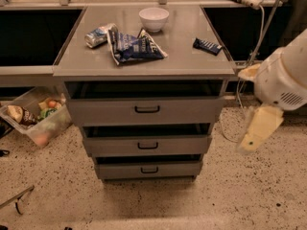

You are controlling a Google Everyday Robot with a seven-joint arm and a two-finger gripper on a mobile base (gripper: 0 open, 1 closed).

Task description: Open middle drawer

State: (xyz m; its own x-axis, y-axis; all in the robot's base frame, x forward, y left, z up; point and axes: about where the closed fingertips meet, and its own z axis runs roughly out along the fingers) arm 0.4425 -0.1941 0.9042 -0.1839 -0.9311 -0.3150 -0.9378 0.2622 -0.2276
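The pincer (259, 127) hangs right of the middle drawer (177, 146); its state cannot be told.

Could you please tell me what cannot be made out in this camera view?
Middle drawer: its contents are hidden in the dark gap behind its front.
Pincer, hanging right of the cabinet, not touching it: its arm is cut off by the right edge.
Blue bag on the cabinet: print too small to read.

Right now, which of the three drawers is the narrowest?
The bottom drawer: narrower and shorter than the middle drawer and top drawer. The end effector hangs off to the right, touching none.
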